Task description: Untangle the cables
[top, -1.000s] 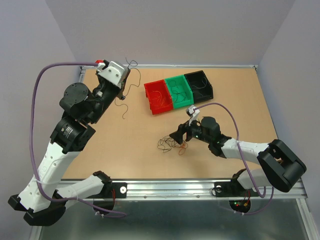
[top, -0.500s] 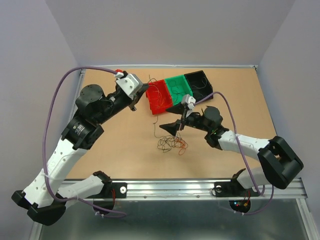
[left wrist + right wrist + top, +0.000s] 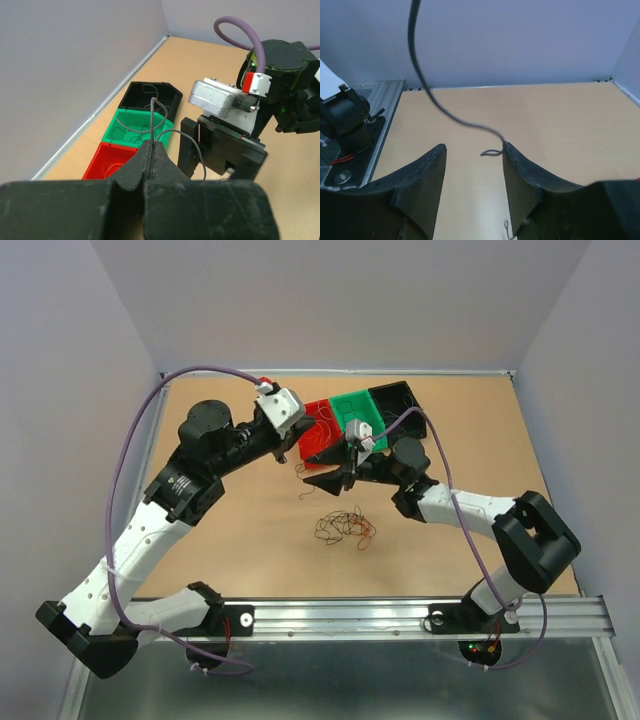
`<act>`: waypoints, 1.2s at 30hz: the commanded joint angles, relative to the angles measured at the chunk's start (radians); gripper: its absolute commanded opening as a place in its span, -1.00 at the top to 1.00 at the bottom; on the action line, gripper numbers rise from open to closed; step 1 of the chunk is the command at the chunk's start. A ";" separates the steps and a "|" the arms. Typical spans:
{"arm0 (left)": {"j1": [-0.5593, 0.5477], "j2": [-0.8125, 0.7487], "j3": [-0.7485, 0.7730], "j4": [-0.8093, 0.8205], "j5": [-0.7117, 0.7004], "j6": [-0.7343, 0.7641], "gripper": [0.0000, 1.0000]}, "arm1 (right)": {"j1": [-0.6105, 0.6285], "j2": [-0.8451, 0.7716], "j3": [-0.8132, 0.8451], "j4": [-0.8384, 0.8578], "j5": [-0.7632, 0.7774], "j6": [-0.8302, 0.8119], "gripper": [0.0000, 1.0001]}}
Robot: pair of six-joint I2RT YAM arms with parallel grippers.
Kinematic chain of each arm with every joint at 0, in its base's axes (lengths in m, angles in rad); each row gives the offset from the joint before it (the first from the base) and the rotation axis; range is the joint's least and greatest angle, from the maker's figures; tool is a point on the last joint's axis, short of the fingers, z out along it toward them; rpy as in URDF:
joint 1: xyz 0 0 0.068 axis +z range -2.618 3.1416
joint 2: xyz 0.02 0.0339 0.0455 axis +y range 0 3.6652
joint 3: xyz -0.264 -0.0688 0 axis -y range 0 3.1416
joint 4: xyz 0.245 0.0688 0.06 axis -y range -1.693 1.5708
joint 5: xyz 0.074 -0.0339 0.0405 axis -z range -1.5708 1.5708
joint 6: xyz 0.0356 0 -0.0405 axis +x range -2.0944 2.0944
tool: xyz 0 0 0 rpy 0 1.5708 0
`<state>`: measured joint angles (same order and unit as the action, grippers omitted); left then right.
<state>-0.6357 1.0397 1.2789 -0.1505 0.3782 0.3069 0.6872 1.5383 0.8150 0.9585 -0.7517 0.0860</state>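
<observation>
My left jaws are pinching shut on one thin dark wire (image 3: 152, 117), which is curling up just ahead of them. My right jaws are standing open, with a dark strand (image 3: 445, 112) crossing between them. The clump of cables (image 3: 343, 530) is lying on the tabletop (image 3: 230, 530) on the near side of both jaws, touching neither.

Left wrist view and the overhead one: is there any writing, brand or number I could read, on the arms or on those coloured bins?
No text can be read in any view.
On the left arm, the round black joint has pale ring marks, too small to read.
The red bin, green bin and black bin show no labels.
The red-and-white plug on the right arm looks blank.
</observation>
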 commanded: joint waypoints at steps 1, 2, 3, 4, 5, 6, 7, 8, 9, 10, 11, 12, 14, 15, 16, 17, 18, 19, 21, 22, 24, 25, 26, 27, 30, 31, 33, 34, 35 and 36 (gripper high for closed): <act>-0.007 -0.003 -0.024 0.072 -0.007 -0.011 1.00 | 0.008 0.043 0.093 0.086 -0.017 0.023 0.04; -0.009 -0.004 -0.026 0.075 -0.013 -0.012 1.00 | 0.008 0.046 0.096 0.088 -0.018 0.026 0.45; -0.007 -0.004 -0.030 0.080 -0.040 -0.014 1.00 | 0.009 0.051 0.098 0.091 -0.017 0.031 0.77; -0.009 -0.004 -0.032 0.086 -0.041 -0.018 1.00 | 0.008 0.051 0.098 0.091 -0.011 0.035 0.99; -0.009 -0.003 -0.033 0.097 -0.086 -0.026 1.00 | 0.008 0.049 0.093 0.092 -0.006 0.044 0.99; -0.007 0.000 -0.032 0.097 -0.117 -0.034 1.00 | 0.009 0.043 0.079 0.092 -0.006 0.046 0.99; -0.007 0.012 -0.023 0.097 -0.189 -0.044 1.00 | 0.008 0.037 0.067 0.092 -0.006 0.047 0.99; -0.004 0.019 -0.020 0.100 -0.223 -0.049 1.00 | 0.009 0.014 0.049 0.094 -0.006 0.046 0.99; 0.002 0.025 -0.023 0.104 -0.251 -0.049 1.00 | 0.008 0.002 0.032 0.094 -0.006 0.046 0.99; 0.016 0.039 -0.036 0.126 -0.283 -0.051 1.00 | 0.008 -0.030 -0.003 0.098 -0.003 0.047 0.99; 0.025 0.048 -0.045 0.137 -0.286 -0.049 1.00 | 0.008 -0.030 -0.020 0.100 0.000 0.047 0.99; 0.031 0.062 -0.052 0.144 -0.286 -0.045 1.00 | 0.008 -0.064 -0.034 0.102 0.003 0.052 0.99; 0.044 0.118 -0.062 0.146 -0.294 -0.026 1.00 | 0.008 -0.121 -0.066 0.105 0.015 0.055 0.99; 0.047 0.143 -0.064 0.146 -0.295 -0.022 1.00 | 0.008 -0.138 -0.076 0.105 0.034 0.057 0.99; 0.057 0.190 -0.069 0.169 -0.295 -0.020 1.00 | 0.008 -0.156 -0.085 0.106 0.046 0.061 0.99; 0.063 0.210 -0.070 0.172 -0.288 -0.019 1.00 | 0.009 -0.176 -0.091 0.106 0.063 0.058 0.99; 0.068 0.233 -0.073 0.173 -0.259 -0.017 1.00 | 0.009 -0.208 -0.097 0.115 0.093 0.057 0.99; 0.073 0.255 -0.073 0.174 -0.259 -0.018 1.00 | 0.009 -0.225 -0.103 0.124 0.110 0.058 0.99; 0.083 0.304 -0.076 0.178 -0.219 -0.026 1.00 | 0.009 -0.250 -0.120 0.143 0.174 0.069 0.99; 0.087 0.315 -0.081 0.184 -0.193 -0.029 1.00 | 0.008 -0.276 -0.126 0.166 0.201 0.072 0.99; 0.091 0.344 -0.095 0.200 -0.171 -0.032 1.00 | 0.008 -0.299 -0.149 0.195 0.312 0.092 0.99; 0.091 0.353 -0.096 0.201 -0.161 -0.032 1.00 | 0.008 -0.308 -0.157 0.233 0.351 0.098 0.99; 0.091 0.370 -0.101 0.200 -0.135 -0.032 1.00 | 0.008 -0.326 -0.163 0.250 0.395 0.101 0.99; 0.094 0.376 -0.104 0.200 -0.109 -0.031 1.00 | 0.009 -0.336 -0.172 0.272 0.473 0.100 0.99; 0.096 0.384 -0.118 0.212 -0.075 -0.032 1.00 | 0.008 -0.339 -0.159 0.269 0.596 0.087 0.99; 0.097 0.381 -0.122 0.218 -0.050 -0.032 1.00 | 0.008 -0.336 -0.149 0.255 0.671 0.080 0.99; 0.099 0.369 -0.145 0.242 -0.015 -0.029 1.00 | 0.006 -0.314 -0.128 0.220 0.730 0.067 0.99; 0.099 0.365 -0.153 0.249 0.005 -0.026 1.00 | 0.006 -0.304 -0.107 0.147 0.747 0.063 0.99; 0.099 0.362 -0.162 0.253 0.048 -0.019 1.00 | 0.005 -0.291 -0.059 0.102 0.773 0.057 0.99; 0.099 0.361 -0.162 0.253 0.066 -0.014 1.00 | 0.000 -0.259 -0.028 0.054 0.772 0.054 0.99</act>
<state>-0.5514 1.4223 1.1431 0.0696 0.3618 0.2710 0.6823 1.2522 0.6609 1.0378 -0.1200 0.1661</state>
